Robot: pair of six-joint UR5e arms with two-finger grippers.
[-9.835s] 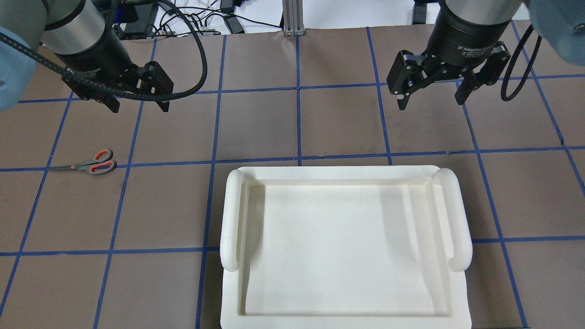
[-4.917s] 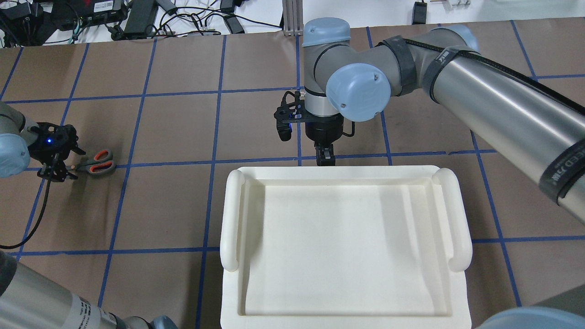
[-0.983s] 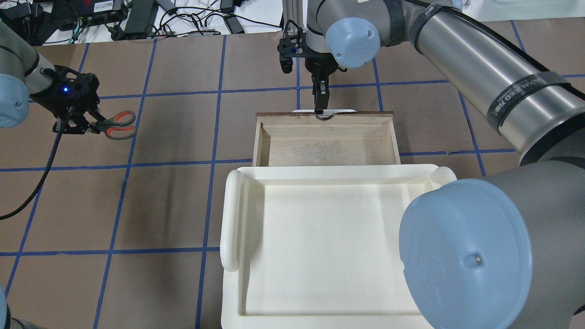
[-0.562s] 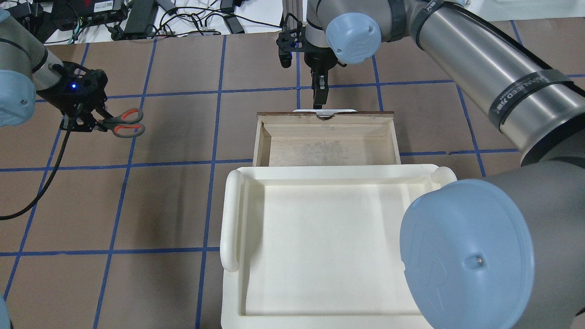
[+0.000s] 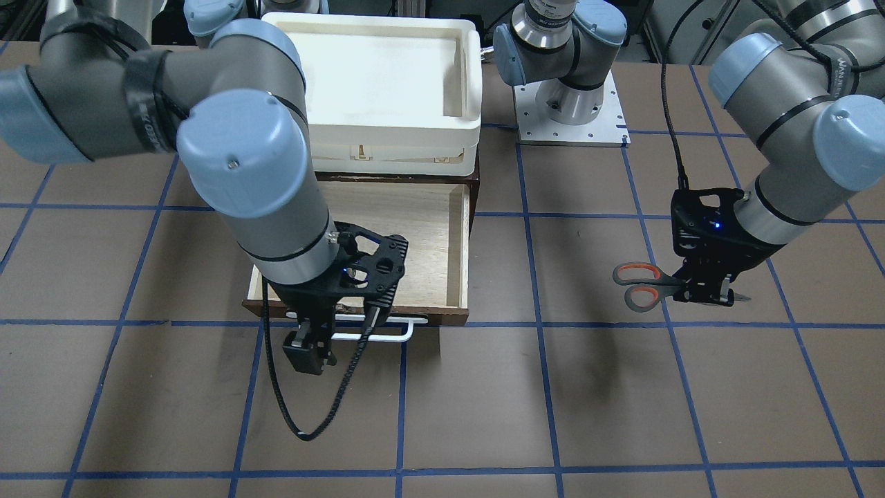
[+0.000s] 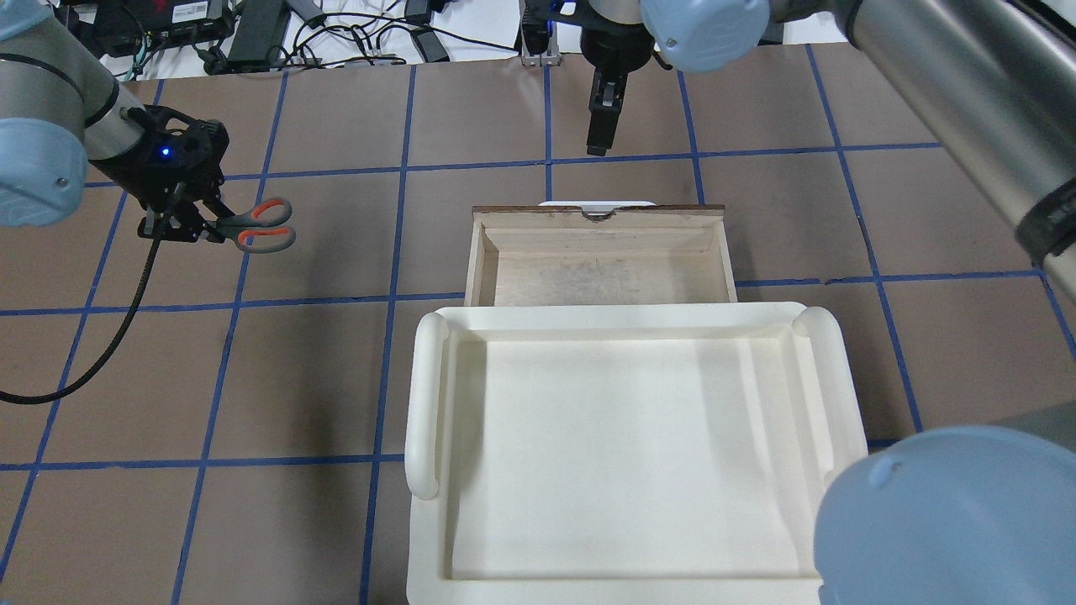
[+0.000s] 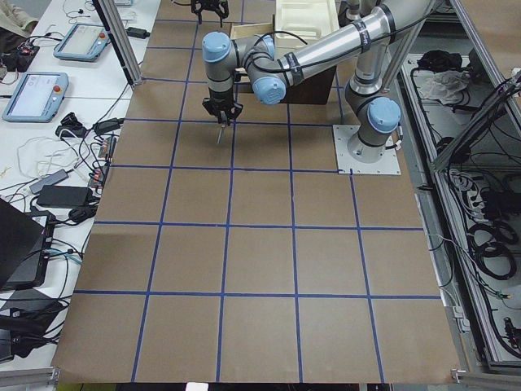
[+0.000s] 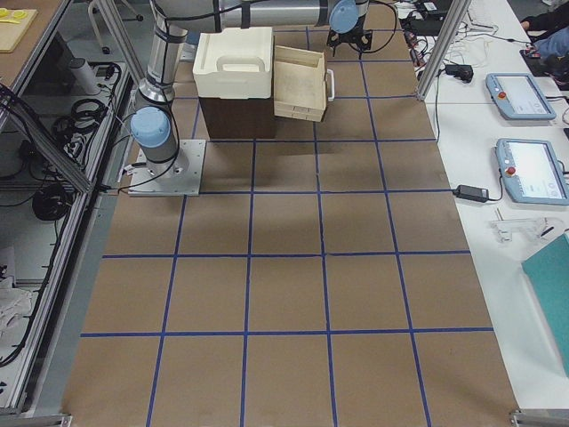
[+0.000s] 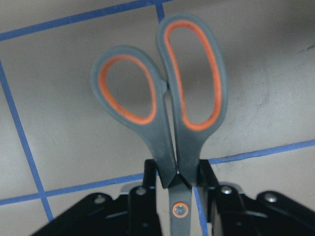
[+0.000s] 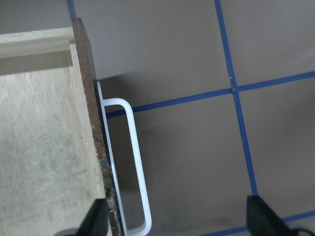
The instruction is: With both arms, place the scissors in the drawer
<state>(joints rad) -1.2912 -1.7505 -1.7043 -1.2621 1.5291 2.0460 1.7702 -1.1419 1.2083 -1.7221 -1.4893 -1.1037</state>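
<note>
No text, number or brand mark reads cleanly in any view. The black strap [image 5: 839,64] on the left arm [image 5: 788,90] carries pale lettering, too small and foreshortened to make out. The screens of the two control tablets [image 8: 532,169] on the side bench are unresolved.

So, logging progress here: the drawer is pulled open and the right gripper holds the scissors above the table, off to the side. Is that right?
Not quite. The left gripper holds the scissors, not the right, as the overhead view shows. The drawer is indeed open.
</note>
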